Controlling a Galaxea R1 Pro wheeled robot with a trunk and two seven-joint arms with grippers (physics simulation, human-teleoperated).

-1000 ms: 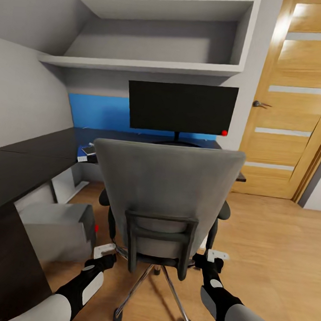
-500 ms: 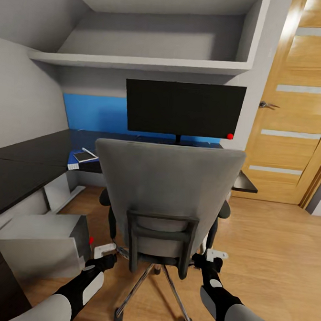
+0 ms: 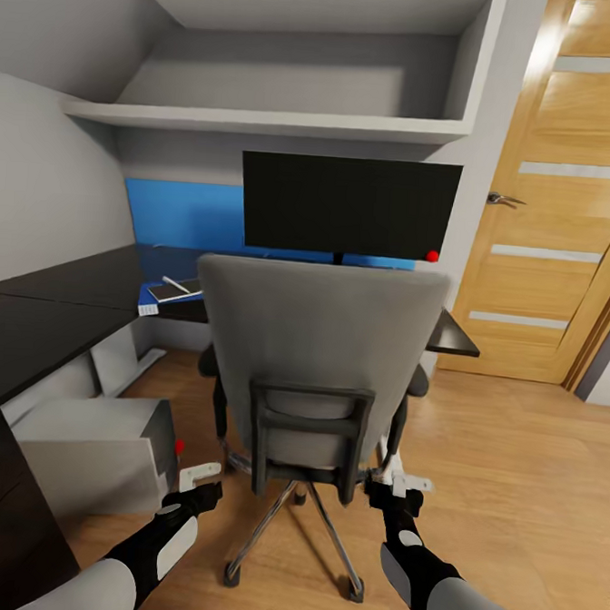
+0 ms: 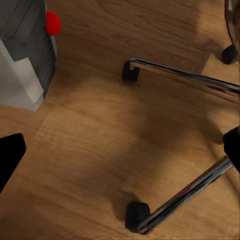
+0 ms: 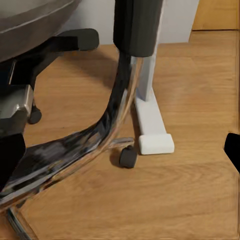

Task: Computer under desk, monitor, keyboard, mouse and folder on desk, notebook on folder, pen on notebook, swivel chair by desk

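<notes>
I judged the step in hand to be rolling the grey upholstered swivel chair with its black back frame point(image 3: 317, 360) in against the long glossy black desk on white legs point(image 3: 59, 311). To do it well, I reckoned I should press low on both sides at once, evenly, so the casters ran straight and the metal star base cleared the white desk leg point(image 5: 150, 107) and the boxy light-grey computer tower with the red button point(image 3: 104, 450).

My left gripper point(image 3: 200, 481) hung low, forearm reaching forward, just short of the chair's left side; its fingers stood spread, the dark tips at the wrist view's edges, gripping nothing, with a chrome spoke and caster point(image 4: 137, 215) on the floor between and beyond them. My right gripper point(image 3: 401, 490) mirrored it close beside the seat's right rear; whether it touched the chair I could not tell, and its fingers looked parted and empty.

Beyond my fingers, the wide black monitor point(image 3: 348, 206) stood on the desk, and the bright blue folder point(image 3: 165, 292) lay there with the thin dark notebook point(image 3: 171, 288) on it.
</notes>
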